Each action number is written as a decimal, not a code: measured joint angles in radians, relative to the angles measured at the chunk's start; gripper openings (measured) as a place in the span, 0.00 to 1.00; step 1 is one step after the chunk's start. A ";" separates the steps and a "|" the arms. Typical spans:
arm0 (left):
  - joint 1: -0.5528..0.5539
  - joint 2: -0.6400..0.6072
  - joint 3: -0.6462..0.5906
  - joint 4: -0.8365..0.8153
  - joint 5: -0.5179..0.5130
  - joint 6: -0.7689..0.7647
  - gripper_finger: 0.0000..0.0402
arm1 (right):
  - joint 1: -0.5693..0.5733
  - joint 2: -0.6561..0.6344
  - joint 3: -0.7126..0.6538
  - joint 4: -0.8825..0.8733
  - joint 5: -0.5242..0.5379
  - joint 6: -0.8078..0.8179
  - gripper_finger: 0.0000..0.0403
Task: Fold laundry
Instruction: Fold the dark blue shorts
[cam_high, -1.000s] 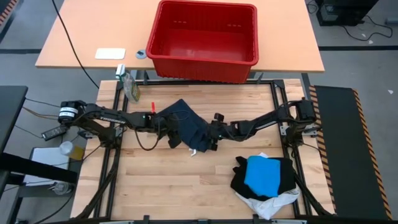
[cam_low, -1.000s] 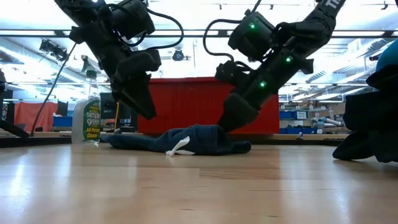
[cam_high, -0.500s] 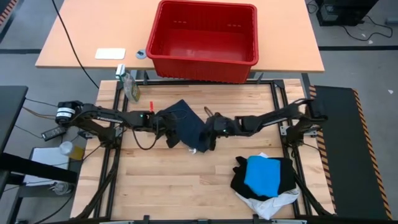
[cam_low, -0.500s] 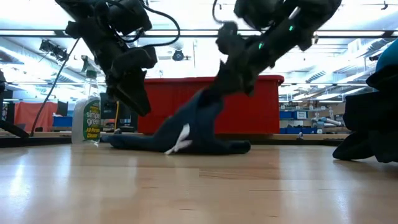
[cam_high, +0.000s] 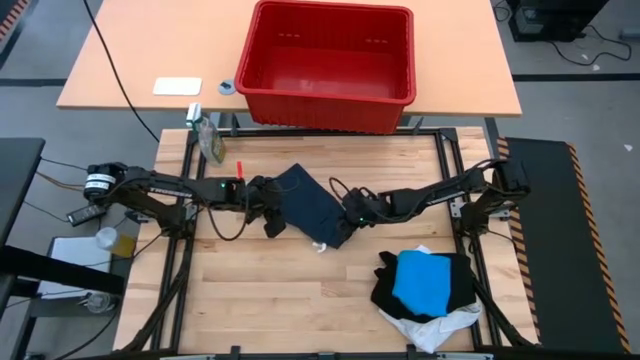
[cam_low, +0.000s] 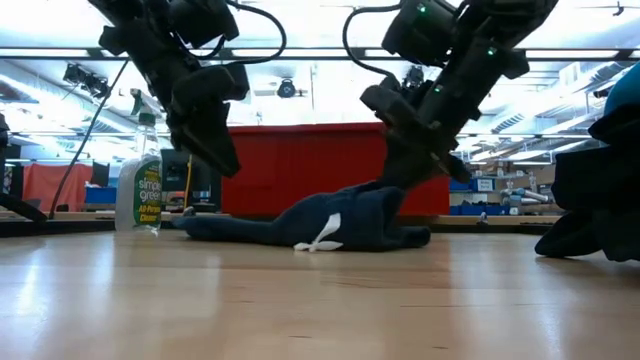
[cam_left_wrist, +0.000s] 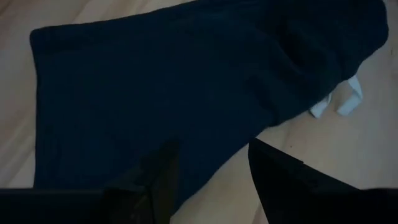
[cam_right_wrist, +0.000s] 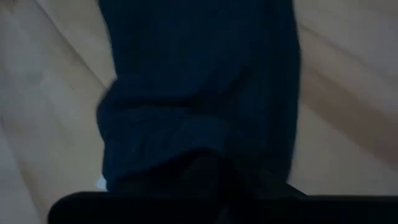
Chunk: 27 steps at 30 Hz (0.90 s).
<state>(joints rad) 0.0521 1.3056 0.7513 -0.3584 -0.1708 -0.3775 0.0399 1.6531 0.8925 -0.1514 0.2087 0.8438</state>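
A dark navy garment now lies mid-table, spread wider toward the right than a second ago, its right edge drawn out but still bunched. The right gripper has clamped shut on that edge after standing open; the left gripper stays open over the left edge. The finished stack sits near right.

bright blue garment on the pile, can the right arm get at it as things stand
Probably not right away: the right pincer is shut on the navy garment. The bright blue garment lies uncovered atop its pile, near that arm, so otherwise the way looks free.
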 joint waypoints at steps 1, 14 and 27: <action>0.000 0.000 0.000 -0.001 0.000 0.000 0.48 | 0.000 0.000 -0.001 -0.013 -0.004 0.032 0.06; 0.112 0.191 0.001 0.190 0.057 0.267 0.42 | 0.019 -0.002 0.000 -0.028 -0.046 0.047 0.04; 0.283 0.441 0.006 0.431 0.174 0.238 0.40 | 0.029 -0.002 0.000 -0.029 -0.046 0.039 0.04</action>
<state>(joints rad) 0.3355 1.7468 0.7570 0.0725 0.0028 -0.1398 0.0685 1.6508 0.8921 -0.1806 0.1631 0.8829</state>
